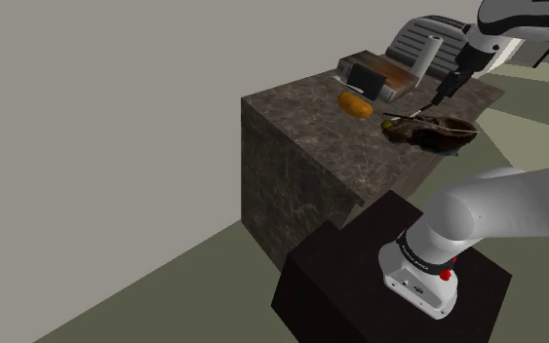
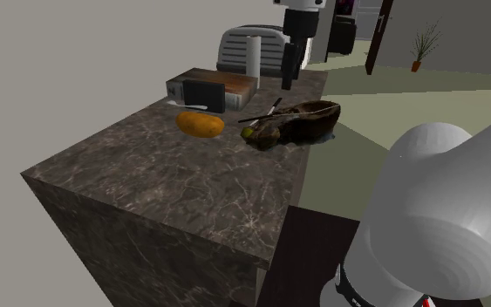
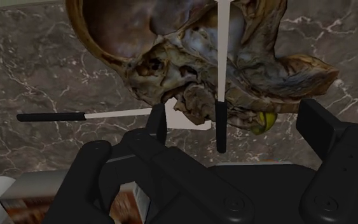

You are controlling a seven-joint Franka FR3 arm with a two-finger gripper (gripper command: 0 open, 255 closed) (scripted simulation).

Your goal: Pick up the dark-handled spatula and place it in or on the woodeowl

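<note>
My gripper (image 3: 238, 119) gapes empty over the bowl (image 3: 107, 38), spatula (image 3: 220, 127) beneath its fingers — placed, I reckon — so next, lift clear.

**White shells, dark joints, black hand**

The arm (image 1: 501, 209) is built of smooth, rounded white shells joined by dark bands. At its foot a white collar (image 1: 416, 285) sits under a black ring (image 1: 420, 255) with small pale lettering (too small to read). A red dot (image 1: 446, 275) marks the collar toward the shoulder view's right. The gripper (image 1: 442, 99) is all black. Its fingers (image 3: 323, 127) are blocky, and round screw recesses (image 3: 234, 204) dot the body behind them. The stand (image 1: 340, 283) is a dark box.
</note>
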